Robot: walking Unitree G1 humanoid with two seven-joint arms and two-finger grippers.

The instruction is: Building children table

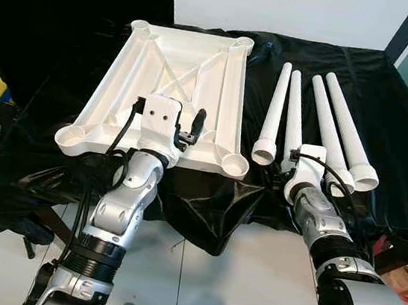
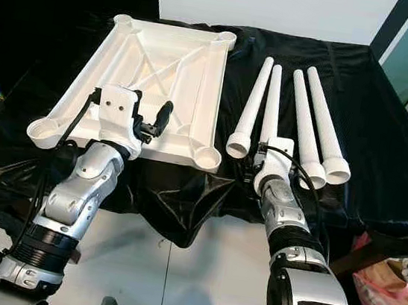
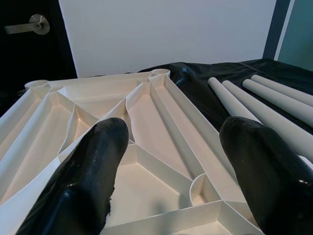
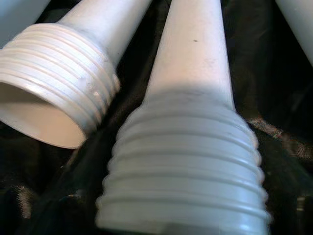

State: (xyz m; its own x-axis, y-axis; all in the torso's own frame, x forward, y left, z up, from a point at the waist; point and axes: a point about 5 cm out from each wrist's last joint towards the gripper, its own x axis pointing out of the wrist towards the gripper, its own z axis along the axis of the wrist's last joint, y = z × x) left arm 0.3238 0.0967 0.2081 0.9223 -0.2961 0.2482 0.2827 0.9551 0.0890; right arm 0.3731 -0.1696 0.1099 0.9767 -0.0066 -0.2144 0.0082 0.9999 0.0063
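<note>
Right hand (image 2: pixel 267 155) at second leg (image 4: pixel 195 98), grip unclear. Left hand (image 3: pixel 171 166) open over tabletop (image 1: pixel 200 69). Legs light, hard, slippery, roll; grab near ridged end.

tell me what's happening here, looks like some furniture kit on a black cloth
The robot is putting together a small white table. The tabletop lies upside down on the black cloth, its corner sockets facing up, with four white legs laid side by side to its right. The left gripper hovers open over the tabletop's near edge. The right gripper is at the threaded end of the second leg. No leg is screwed in yet.
</note>
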